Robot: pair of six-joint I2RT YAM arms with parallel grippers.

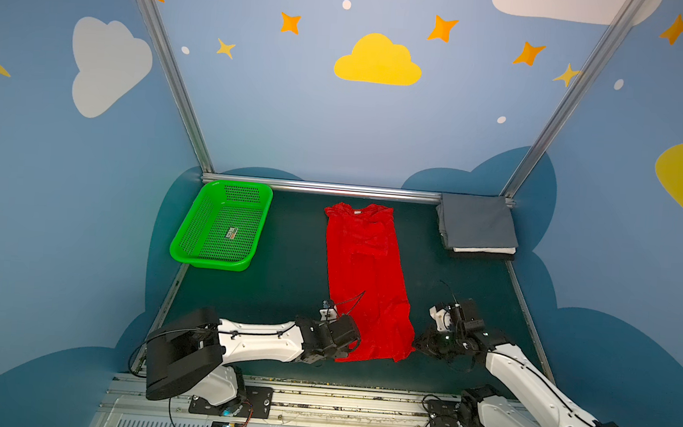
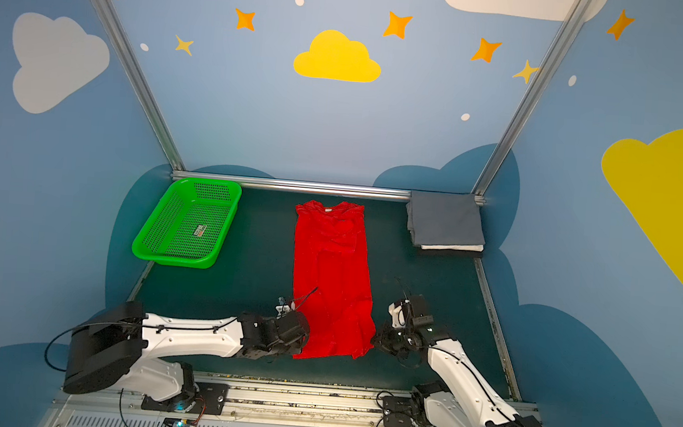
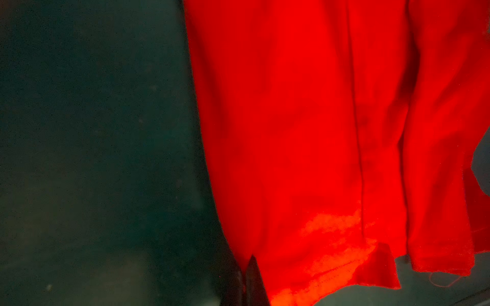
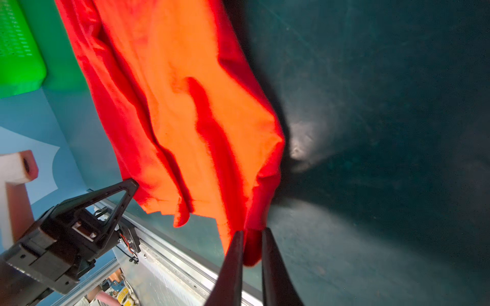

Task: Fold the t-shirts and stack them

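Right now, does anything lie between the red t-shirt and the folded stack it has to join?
Nothing visible does. Only bare table mat separates the red t-shirt from the folded stack at the back right; the green basket sits on the opposite side, back left.

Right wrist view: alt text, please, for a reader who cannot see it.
The right hand pinches a corner of the red t-shirt, which lies rumpled on the dark green table. The green basket shows beyond the shirt.

Blue cloud-and-star walls enclose a dark green tabletop.
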